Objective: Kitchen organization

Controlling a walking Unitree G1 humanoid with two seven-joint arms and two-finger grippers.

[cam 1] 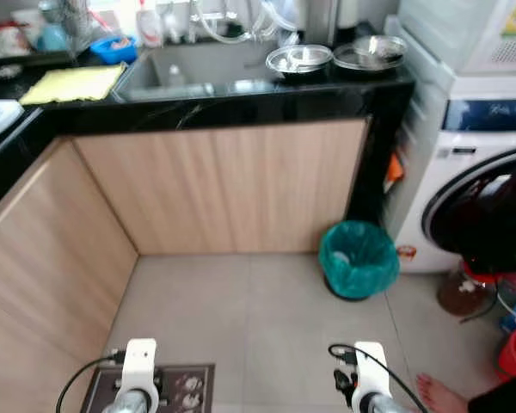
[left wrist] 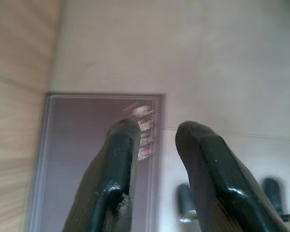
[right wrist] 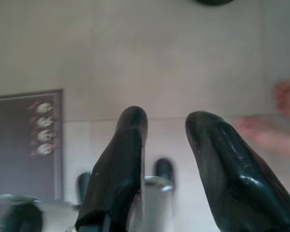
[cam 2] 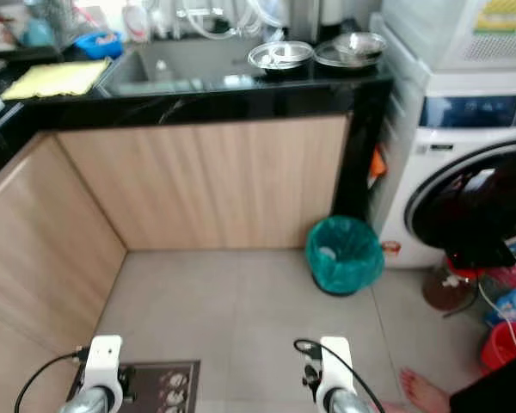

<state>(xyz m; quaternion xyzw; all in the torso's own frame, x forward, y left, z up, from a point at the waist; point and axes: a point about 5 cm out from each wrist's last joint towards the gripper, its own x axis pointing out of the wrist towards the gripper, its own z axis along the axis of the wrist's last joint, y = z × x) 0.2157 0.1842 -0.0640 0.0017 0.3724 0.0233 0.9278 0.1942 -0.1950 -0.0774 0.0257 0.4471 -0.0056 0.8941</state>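
At lower frame, both the left gripper [left wrist: 154, 140] and right gripper [right wrist: 166, 128] are held open (empty); the counter [cam 1: 241, 90] must be approached next.

**Obscured and cut-off items**

Both arms are cut by the bottom edge of the head views; only the wrists show. The floor mat [cam 1: 150, 389] is partly covered by the left wrist and runs off frame. A person's bare foot [cam 1: 439, 394] is cropped at the lower edge. The washing machine [cam 1: 477, 172] is cut by the right edge. Items behind the sink [cam 1: 185, 64] are too blurred to identify.
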